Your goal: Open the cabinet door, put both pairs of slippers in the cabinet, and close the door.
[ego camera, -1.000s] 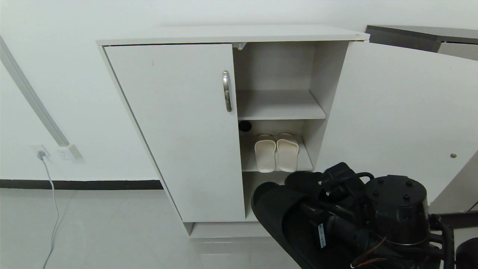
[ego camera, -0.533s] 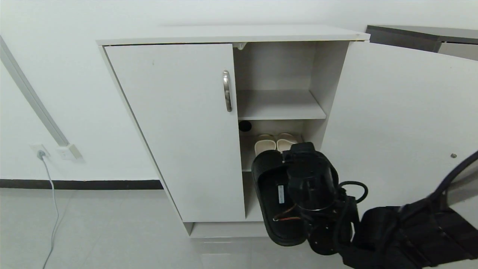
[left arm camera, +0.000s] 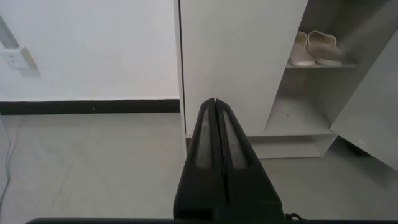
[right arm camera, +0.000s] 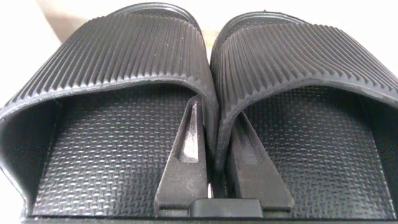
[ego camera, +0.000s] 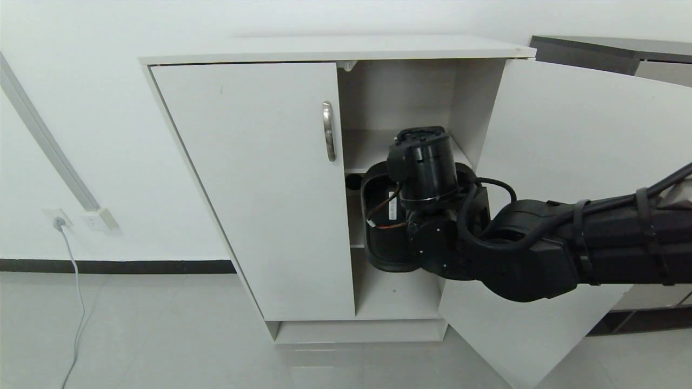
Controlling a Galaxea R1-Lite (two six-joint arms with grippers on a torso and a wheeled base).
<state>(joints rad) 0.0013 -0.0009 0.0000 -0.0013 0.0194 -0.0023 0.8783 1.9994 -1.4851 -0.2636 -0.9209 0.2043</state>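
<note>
Note that the right tool (right arm camera: 216,124) pinches the inner walls of both black slippers (ego camera: 380,237) together, so one grip carries the pair. They sit in the cabinet (ego camera: 243,189) opening, near the white slippers (left arm camera: 316,48). The left tool (left arm camera: 214,111) — pressed together, empty — hangs clear over the floor (left arm camera: 93,162).

— How many slippers do you count?
— I count four: two black slippers (right arm camera: 124,99) and two white slippers (left arm camera: 314,48).
— And the furniture?
— I see one cabinet (ego camera: 324,49) with two doors, one shut door (ego camera: 254,189) and one open door (ego camera: 567,151). There is one handle (ego camera: 328,131). Inside I make out two shelves, an upper shelf (ego camera: 367,154) and a lower shelf (left arm camera: 320,65).
— On the wall?
— Two wall plates (ego camera: 99,220) and one cable (ego camera: 78,302).
— Grippers?
— Two: my left gripper (left arm camera: 214,106) and my right gripper (right arm camera: 216,118).
</note>
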